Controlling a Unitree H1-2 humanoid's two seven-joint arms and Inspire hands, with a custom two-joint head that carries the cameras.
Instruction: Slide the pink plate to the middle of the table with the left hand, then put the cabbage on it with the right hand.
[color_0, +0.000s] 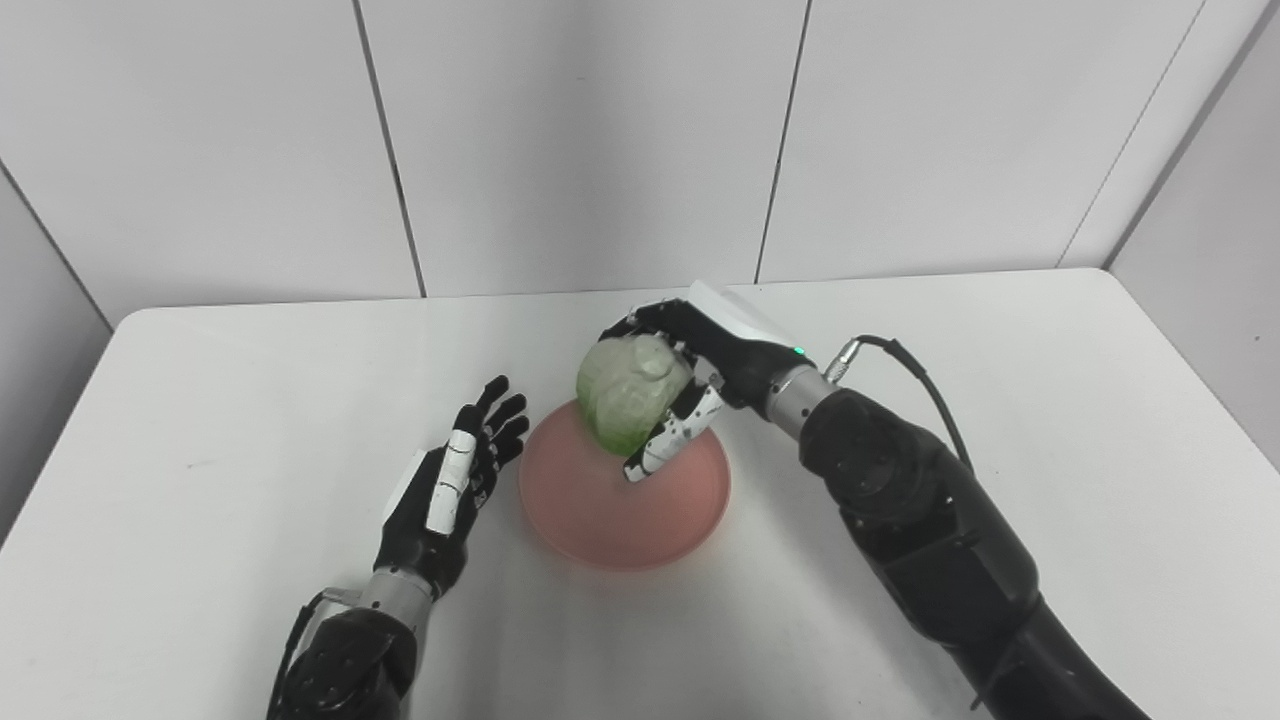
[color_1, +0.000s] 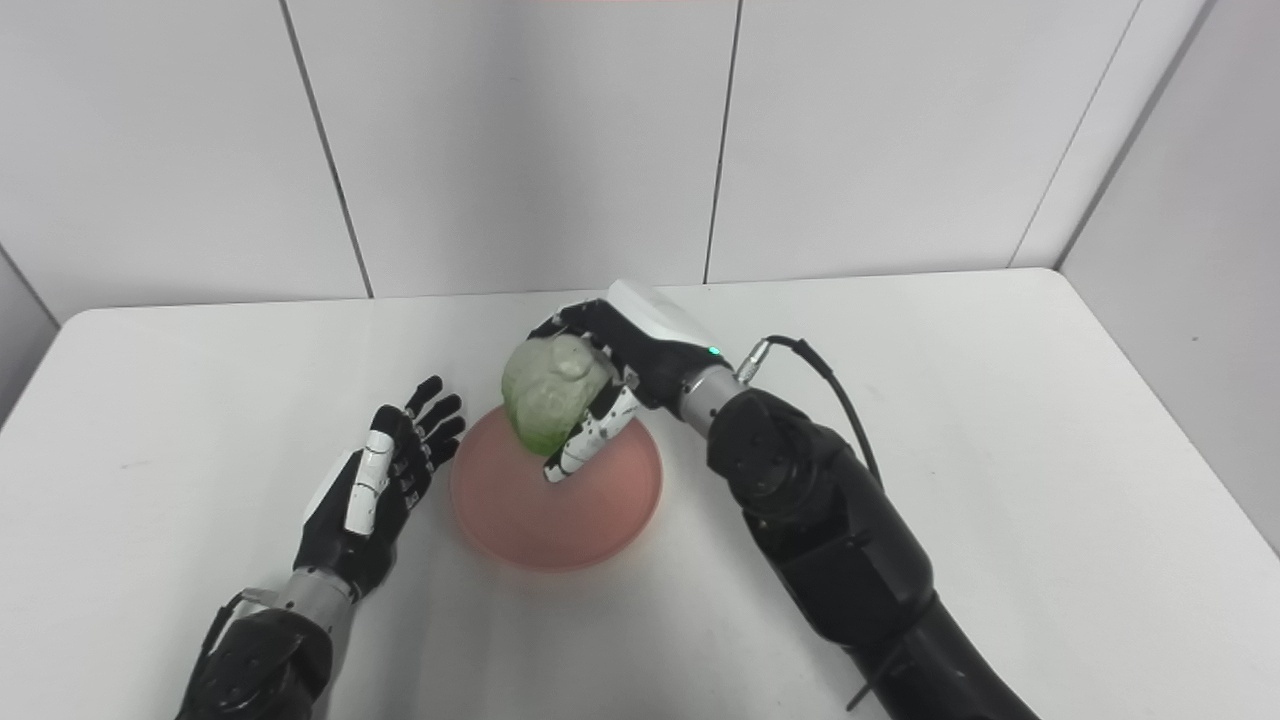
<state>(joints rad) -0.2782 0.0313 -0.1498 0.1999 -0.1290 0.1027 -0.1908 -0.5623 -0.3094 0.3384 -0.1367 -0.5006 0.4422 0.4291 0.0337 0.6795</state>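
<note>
Cabbage (color_0: 630, 392) looked light, round, a bit soft and leafy; I judged best hold was around its fat middle. Right hand (color_0: 690, 385) had fingers wrapped around it, over far part of pink plate (color_0: 600, 515); touching or not, I could not tell. Plate sat near middle of table (color_0: 200, 400), nothing else in it. Left hand (color_0: 450, 480) rested just beside plate, fingers spread, holding nothing.

I can read no text, label, brand or number anywhere. The one sign I see is a small green light (color_0: 798, 351) lit on the right hand's wrist.
</note>
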